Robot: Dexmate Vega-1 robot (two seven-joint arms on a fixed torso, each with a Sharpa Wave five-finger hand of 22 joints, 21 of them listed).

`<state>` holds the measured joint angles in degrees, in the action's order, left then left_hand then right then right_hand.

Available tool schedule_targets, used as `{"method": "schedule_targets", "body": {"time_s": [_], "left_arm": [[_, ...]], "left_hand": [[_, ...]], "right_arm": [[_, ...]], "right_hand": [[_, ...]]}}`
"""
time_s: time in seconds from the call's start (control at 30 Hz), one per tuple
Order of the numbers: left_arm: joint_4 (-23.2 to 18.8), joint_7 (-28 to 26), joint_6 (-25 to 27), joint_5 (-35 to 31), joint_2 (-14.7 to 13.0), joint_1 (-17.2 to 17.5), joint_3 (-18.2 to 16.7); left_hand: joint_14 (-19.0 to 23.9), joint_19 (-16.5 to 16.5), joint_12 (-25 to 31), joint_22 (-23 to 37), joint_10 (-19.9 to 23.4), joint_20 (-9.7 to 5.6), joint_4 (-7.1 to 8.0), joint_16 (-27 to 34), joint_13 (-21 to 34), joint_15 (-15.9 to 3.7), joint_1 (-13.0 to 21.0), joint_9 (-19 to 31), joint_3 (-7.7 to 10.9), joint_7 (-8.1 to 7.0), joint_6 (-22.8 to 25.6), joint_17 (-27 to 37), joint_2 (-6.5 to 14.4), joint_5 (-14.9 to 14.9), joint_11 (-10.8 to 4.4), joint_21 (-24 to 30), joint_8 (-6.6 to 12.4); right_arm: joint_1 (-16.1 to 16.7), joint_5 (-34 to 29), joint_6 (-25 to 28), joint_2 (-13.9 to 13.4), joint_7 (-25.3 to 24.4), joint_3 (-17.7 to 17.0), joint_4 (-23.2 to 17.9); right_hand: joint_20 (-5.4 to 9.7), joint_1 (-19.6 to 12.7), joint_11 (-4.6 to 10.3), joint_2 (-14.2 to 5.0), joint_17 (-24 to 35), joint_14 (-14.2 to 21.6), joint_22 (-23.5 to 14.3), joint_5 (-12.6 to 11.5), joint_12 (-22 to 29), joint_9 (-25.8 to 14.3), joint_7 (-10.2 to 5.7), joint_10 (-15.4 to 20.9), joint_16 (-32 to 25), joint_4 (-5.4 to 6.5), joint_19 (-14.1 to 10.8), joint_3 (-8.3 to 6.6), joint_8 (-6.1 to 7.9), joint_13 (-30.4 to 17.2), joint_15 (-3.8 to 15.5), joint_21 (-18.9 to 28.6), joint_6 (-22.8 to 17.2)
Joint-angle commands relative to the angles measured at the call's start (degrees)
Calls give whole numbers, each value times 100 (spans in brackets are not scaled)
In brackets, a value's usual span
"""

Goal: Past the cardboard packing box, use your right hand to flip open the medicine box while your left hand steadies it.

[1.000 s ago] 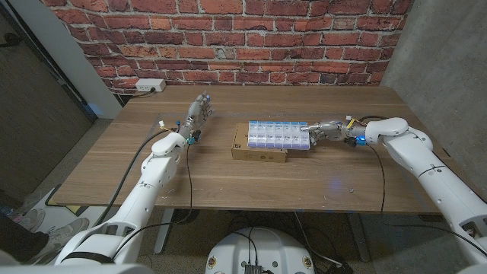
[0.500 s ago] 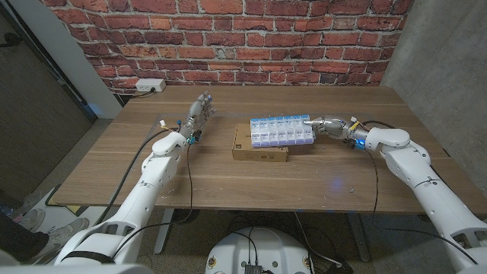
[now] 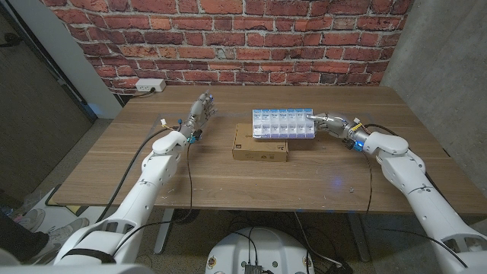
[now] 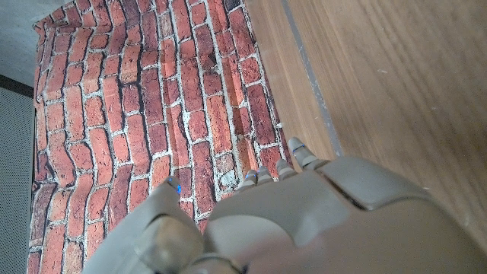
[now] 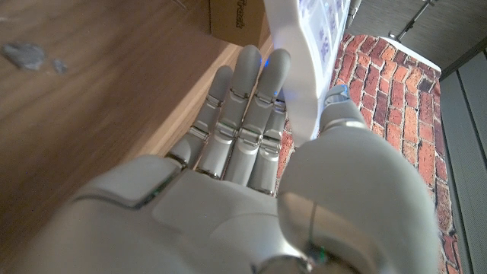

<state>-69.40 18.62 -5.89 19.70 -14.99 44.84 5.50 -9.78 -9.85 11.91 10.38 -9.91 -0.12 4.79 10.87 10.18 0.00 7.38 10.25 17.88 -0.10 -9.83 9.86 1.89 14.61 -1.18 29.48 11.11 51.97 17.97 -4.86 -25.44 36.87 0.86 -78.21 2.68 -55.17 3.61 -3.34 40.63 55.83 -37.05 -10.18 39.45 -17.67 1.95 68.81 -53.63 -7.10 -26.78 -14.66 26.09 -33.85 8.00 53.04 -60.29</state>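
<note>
A flat brown cardboard packing box [image 3: 260, 147] lies mid-table. Held in the air just above and past it is the medicine box [image 3: 281, 125], a white organiser with rows of blue-tinted lids, tipped up so the lids face me. My right hand [image 3: 329, 122] is at its right end. In the right wrist view the box's white edge [image 5: 304, 53] sits between my thumb and my fingers [image 5: 247, 99], so the hand pinches it. My left hand [image 3: 199, 112] hovers over the table well left of both boxes, fingers apart, holding nothing. It touches neither box.
A white power strip [image 3: 150, 86] lies at the table's back left against the brick wall [image 4: 114, 99]. A concrete wall [image 3: 449, 61] stands close to the table's right side. A small grey scrap [image 5: 21, 53] lies on the wood near my right hand.
My right hand has risen and lifted the medicine box off the cardboard box, shifting it away. My left hand has stayed where it was.
</note>
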Motion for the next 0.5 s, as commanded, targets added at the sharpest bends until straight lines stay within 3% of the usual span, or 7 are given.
{"method": "schedule_targets", "body": {"time_s": [0.03,0.1,0.13,0.17,0.33,0.5], "left_arm": [[-96,-9,-83,-212,-112,-36,137],[-137,18,-99,-241,-151,-43,174],[-160,38,-94,-246,-168,-47,191],[-186,76,-80,-240,-188,-54,209],[-273,357,-13,-134,-267,-106,282],[-398,511,2,-78,-320,-127,345]], "left_hand": [[-104,-271,197,42,-35,210,-350,120,34,124,452,39,-29,111,-93,43,-199,-48,141,-43,226],[217,-177,322,63,499,356,-457,181,54,229,593,52,-66,155,356,70,-274,-82,174,-48,322],[609,-129,407,79,869,437,-523,295,73,242,697,67,-79,89,672,110,-296,-103,218,-57,389],[712,-106,442,84,1020,479,-559,322,82,230,759,74,-72,144,831,127,-294,-111,256,-59,429],[980,-58,515,104,1402,691,-695,411,127,181,954,120,-86,323,1524,214,-365,-175,287,-82,639],[1064,-67,555,109,1559,857,-809,442,156,173,1136,150,-58,333,1786,250,-395,-209,285,-108,730]], "right_arm": [[192,62,-397,420,-638,-227,-32],[227,53,-497,511,-781,-261,-44],[230,50,-573,544,-811,-270,-23],[248,78,-555,589,-872,-290,-52],[237,77,-707,696,-966,-297,-6],[239,104,-909,860,-1099,-323,44]], "right_hand": [[107,-793,45,-687,52,69,-17,-34,25,-35,-62,52,-18,-75,-17,-209,29,14,455,76,-99],[109,-805,43,-681,67,69,-19,-35,33,-44,-59,55,-13,-79,-23,-223,34,3,459,101,-101],[113,-812,51,-677,78,77,-21,-36,37,-50,-54,55,-13,-81,-21,-233,38,-3,460,117,-103],[113,-813,47,-672,88,81,-22,-36,44,-54,-60,55,-14,-81,-22,-237,42,-14,458,130,-110],[122,-810,47,-665,124,87,-26,-35,50,-69,-60,49,-7,-69,-13,-256,45,-28,452,179,-103],[126,-809,38,-656,156,91,-29,-34,38,-83,-64,63,5,-62,5,-277,48,2,452,223,-98]]}}
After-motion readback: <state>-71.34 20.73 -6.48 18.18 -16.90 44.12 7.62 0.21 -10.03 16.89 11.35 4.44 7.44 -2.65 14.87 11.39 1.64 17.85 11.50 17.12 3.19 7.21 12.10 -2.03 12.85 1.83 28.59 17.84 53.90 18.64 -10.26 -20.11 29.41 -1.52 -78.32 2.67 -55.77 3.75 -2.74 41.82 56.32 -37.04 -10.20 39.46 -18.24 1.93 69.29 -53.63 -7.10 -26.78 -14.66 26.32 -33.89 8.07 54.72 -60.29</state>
